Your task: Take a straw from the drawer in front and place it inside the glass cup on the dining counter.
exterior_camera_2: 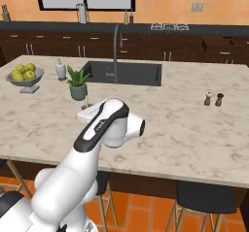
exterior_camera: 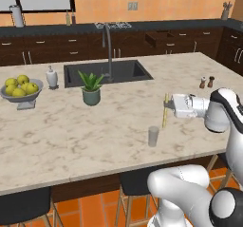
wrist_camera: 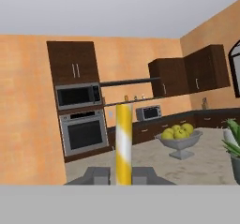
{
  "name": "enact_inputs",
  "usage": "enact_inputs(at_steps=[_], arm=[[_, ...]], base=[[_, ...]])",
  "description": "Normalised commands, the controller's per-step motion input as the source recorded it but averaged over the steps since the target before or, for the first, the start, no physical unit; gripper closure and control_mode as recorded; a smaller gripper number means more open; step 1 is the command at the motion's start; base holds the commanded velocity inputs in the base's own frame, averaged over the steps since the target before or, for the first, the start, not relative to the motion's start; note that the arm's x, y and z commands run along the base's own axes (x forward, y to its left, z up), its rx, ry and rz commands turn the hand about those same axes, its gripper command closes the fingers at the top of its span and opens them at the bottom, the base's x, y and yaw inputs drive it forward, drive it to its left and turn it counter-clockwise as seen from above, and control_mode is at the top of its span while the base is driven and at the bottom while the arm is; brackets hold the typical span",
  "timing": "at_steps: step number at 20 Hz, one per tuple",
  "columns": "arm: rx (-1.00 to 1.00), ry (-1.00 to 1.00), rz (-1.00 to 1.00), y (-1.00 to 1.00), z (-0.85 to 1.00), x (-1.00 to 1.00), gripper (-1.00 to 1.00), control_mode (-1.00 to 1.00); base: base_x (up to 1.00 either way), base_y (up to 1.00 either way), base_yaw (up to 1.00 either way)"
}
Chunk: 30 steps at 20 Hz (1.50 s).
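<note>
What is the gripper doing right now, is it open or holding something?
Gripper: closed on the thin pale yellow straw, held upright over the beige marble dining counter, near the clear glass cup.

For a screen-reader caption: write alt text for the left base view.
The robot's claw, shut on a pale yellow straw held upright, hangs over the marble dining counter, just right of and beyond a clear glass cup. Further back on the counter are a potted plant, a dark sink with a tall tap, and a bowl of yellow-green fruit.
</note>
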Motion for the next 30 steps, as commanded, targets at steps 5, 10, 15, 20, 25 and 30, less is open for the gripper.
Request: enact_inputs(at_steps=[5, 10, 15, 20, 25, 30], arm=[[0.00, 0.00, 0.00, 0.04, -0.23, 0.24, 1.00, -1.00], [0.00, 0.00, 0.00, 0.00, -0.21, 0.41, 1.00, -1.00], [-0.02, -0.01, 0.00, 0.00, -0.19, 0.18, 1.00, -1.00], [-0.03, -0.02, 0.00, 0.00, -0.17, 0.20, 1.00, -1.00], [-0.02, -0.01, 0.00, -0.03, -0.18, 0.29, 1.00, -1.00], [-0.01, 0.00, 0.00, -0.09, -0.21, 0.24, 1.00, -1.00]], base=[[0.00, 0.00, 0.00], [0.00, 0.00, 0.00], [0.00, 0.00, 0.00], [0.00, 0.00, 0.00], [0.00, 0.00, 0.00], [0.00, 0.00, 0.00]])
